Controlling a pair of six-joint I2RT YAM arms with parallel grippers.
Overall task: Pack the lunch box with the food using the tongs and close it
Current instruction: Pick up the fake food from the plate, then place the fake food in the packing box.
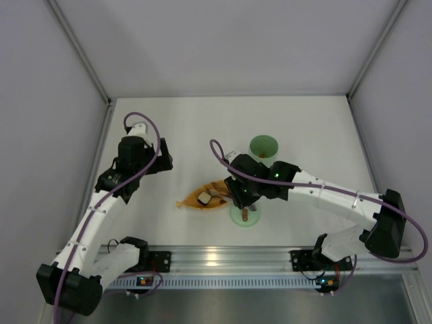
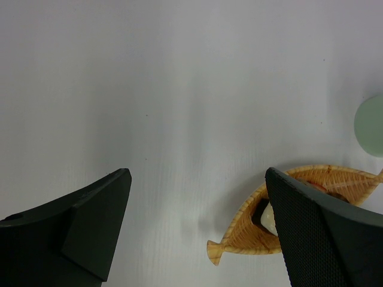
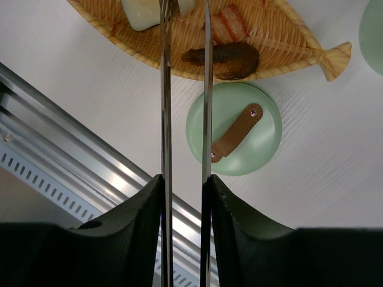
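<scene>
My right gripper point(image 3: 185, 186) is shut on the tongs point(image 3: 165, 89), whose two thin arms run up over the orange dish point(image 3: 287, 37). Their tips leave the frame's top edge beside a white food piece point(image 3: 139, 13). A brown piece point(image 3: 226, 58) and an orange-striped piece point(image 3: 231, 24) also lie in the dish. The flat green lid point(image 3: 257, 149) with its brown handle rests on the table just below the dish. From above, the lunch box point(image 1: 263, 146) stands open behind my right gripper point(image 1: 237, 194). My left gripper point(image 2: 197, 197) is open and empty, left of the dish point(image 2: 248, 230).
The aluminium rail point(image 1: 223, 258) runs along the near table edge, close to the lid point(image 1: 244, 216). Grey walls enclose the table on three sides. A pale green round edge point(image 2: 372, 125) shows at the right of the left wrist view.
</scene>
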